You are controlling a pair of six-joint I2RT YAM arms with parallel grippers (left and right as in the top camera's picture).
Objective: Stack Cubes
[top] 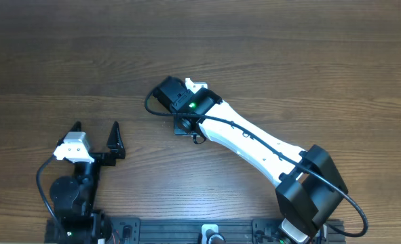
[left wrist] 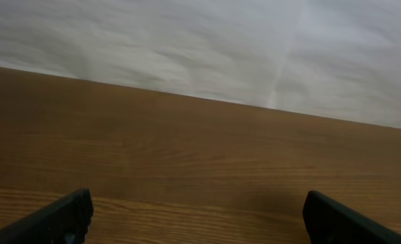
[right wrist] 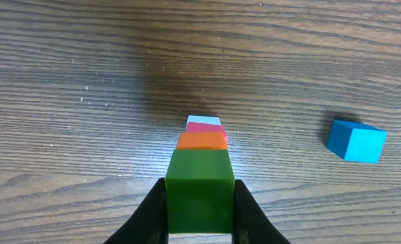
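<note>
A green cube point(right wrist: 200, 177) tops a stack, with an orange cube point(right wrist: 201, 140), a red cube point(right wrist: 205, 127) and a pale cube point(right wrist: 204, 120) showing below it. My right gripper point(right wrist: 200, 210) is shut on the green cube, one finger pressed against each side. In the top view the right arm reaches to the table's middle, its wrist point(top: 186, 105) covering the stack. A blue cube point(right wrist: 356, 141) lies alone on the table beside the stack. My left gripper point(top: 96, 129) stands open near the left base, nothing between its fingers point(left wrist: 61, 217).
The wooden table point(top: 309, 61) is bare but for the cubes. A pale wall point(left wrist: 200, 47) rises past the table's far edge in the left wrist view. A black rail point(top: 207, 230) with the arm bases runs along the front edge.
</note>
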